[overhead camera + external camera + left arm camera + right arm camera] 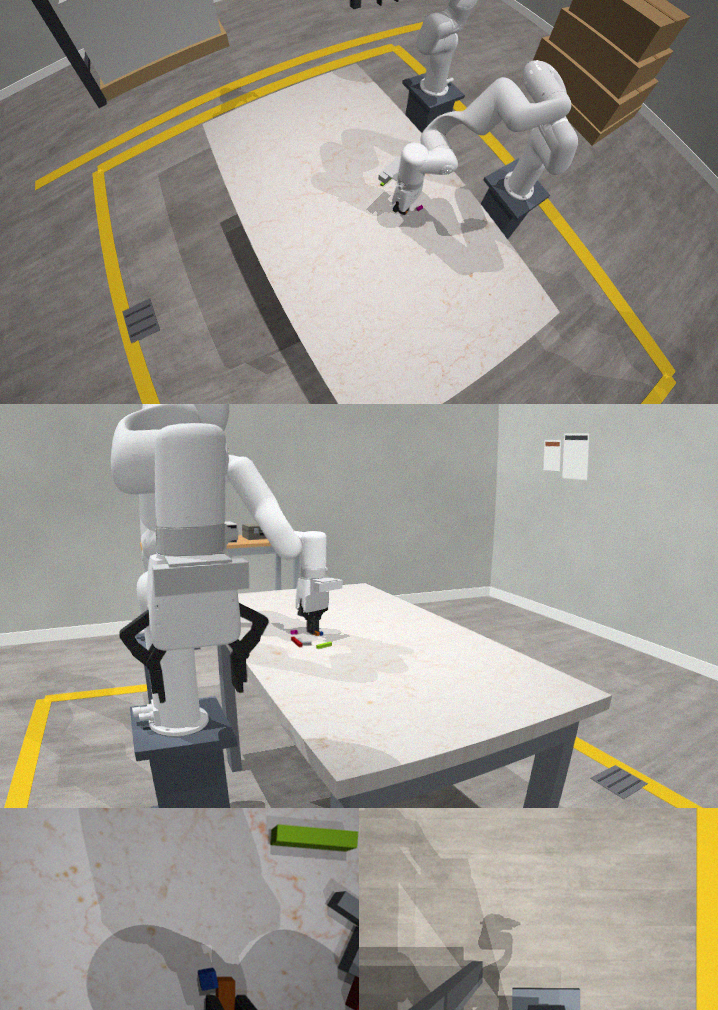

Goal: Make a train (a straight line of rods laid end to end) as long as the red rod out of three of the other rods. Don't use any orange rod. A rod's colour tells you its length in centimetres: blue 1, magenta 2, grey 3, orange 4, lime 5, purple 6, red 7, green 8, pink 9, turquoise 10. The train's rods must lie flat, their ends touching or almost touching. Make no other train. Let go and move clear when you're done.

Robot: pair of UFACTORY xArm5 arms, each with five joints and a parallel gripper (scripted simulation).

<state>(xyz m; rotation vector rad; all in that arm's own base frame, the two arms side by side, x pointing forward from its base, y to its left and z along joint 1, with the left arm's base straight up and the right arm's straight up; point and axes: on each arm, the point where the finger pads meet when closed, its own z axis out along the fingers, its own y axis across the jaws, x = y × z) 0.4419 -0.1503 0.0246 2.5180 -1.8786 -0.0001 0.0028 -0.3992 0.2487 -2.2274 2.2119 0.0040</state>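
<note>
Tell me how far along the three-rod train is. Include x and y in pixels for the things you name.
Done: nothing visible yet; the two grey rods (349,904) (306,643) lie at an angle, not in line.
In hand: the left pincer (400,211) (313,631) (229,1003) straddles the orange rod (225,989), which the train can't use; a firm grip is unclear.
Left: line up three rods, perhaps both greys plus the short blue rod (207,979) (321,633), then release and move clear.

So the backdrop here is pretty workshop-y — brown cardboard boxes (602,65) piled up in a stack near a wall, and yellow floor tape (107,251) (30,745) (707,907) running across grey wood-look flooring. There's a dark slotted floor grate (141,320) (618,781) touching the tape too. Two white sheets (575,459) hang side by side on the wall — can't read either one.
</note>
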